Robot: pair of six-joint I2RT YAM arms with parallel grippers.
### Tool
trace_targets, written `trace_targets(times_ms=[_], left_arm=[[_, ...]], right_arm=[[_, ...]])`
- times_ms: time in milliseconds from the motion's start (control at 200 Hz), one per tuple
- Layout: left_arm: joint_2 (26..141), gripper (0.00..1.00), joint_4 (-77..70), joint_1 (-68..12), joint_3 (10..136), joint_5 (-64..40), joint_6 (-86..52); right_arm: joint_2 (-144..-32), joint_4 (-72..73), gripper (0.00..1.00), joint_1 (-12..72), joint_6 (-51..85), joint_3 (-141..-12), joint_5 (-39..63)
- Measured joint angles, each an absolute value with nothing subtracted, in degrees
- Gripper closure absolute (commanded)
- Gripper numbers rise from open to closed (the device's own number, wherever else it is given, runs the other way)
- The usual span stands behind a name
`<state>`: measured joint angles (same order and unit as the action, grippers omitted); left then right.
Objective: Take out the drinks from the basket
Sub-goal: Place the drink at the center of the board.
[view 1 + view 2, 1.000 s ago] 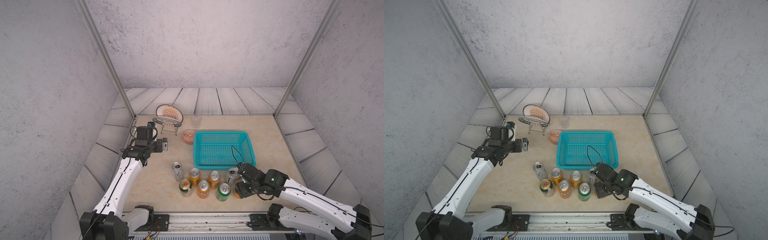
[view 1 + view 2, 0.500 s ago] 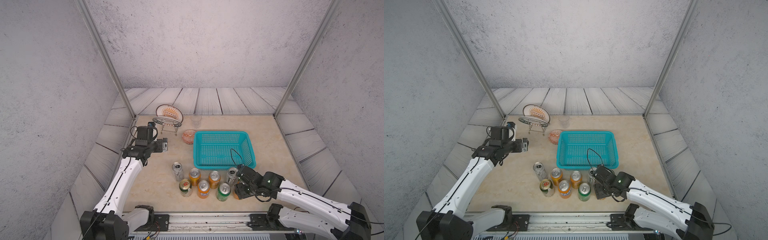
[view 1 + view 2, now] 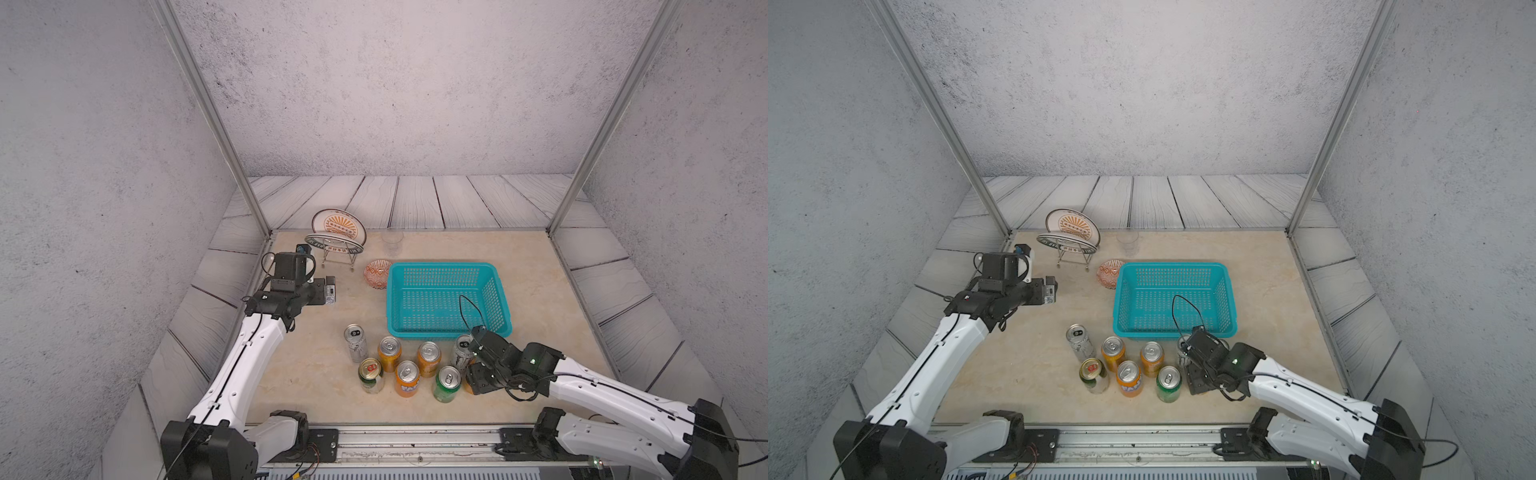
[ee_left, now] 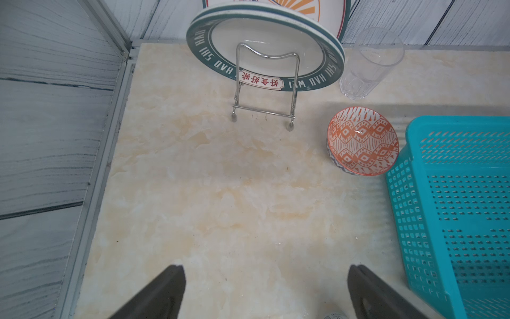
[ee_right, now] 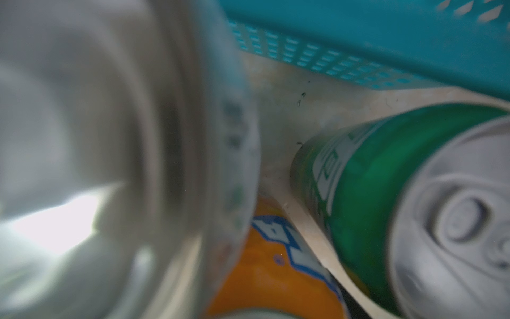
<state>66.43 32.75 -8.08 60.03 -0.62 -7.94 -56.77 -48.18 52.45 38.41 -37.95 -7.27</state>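
The pale stone surface (image 3: pixel 316 374) fills the lower middle of both top views. The turquoise basket (image 3: pixel 440 266) sits right of centre on it, and its mesh floor is bare: no drink is in it. Every can stands upright just below the basket in the frame. I judge they were grouped there so they are clear of the basket walls and within reach of both arms.

The left claw (image 4: pixel 266 268) hangs at centre left with its fingers spread wide and nothing between them. It looks parked clear of the cans. The right claw (image 3: pixel 476 374) sits low at the lower right edge of the cluster, over a mostly hidden orange can (image 3: pixel 470 366). I cannot tell whether it grips that can or has let go, because its fingers are hidden in every view. Its position suggests the last can is being set down or has just been.

**Cans in view: eight**
- Silver-white cans: two (image 3: pixel 355 341) (image 3: pixel 462 348)
- Orange cans in plain sight: three (image 3: pixel 389 352) (image 3: pixel 429 357) (image 3: pixel 407 377), plus the hidden one
- Green cans: two (image 3: pixel 370 374) (image 3: pixel 447 381)

**Other things**
- At least two plates (image 3: pixel 338 222) on one wire stand (image 4: pixel 265 82), upper left of the basket
- One patterned bowl (image 3: pixel 377 273), touching the basket's left wall
- One clear cup (image 3: pixel 393 243)
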Motion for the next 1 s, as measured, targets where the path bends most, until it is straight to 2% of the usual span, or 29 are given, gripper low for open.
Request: trace_targets(times_ms=[70,225,1001], left_arm=[[66.43,0.01,32.75,-8.03,60.03,-0.62,-7.94],[66.43,0.01,32.75,-7.99,60.03,-0.58,-7.94],[66.43,0.01,32.75,-7.99,60.03,-0.32,-7.94]], right_arm=[[-56.75,-48.21,0.19,52.45,38.54,-37.95,-7.31],[-56.55,-48.40,0.16,52.45,38.83,-37.95,-7.22],[-52.73,-55.79,0.14,52.45,38.74,-45.32,-7.44]])
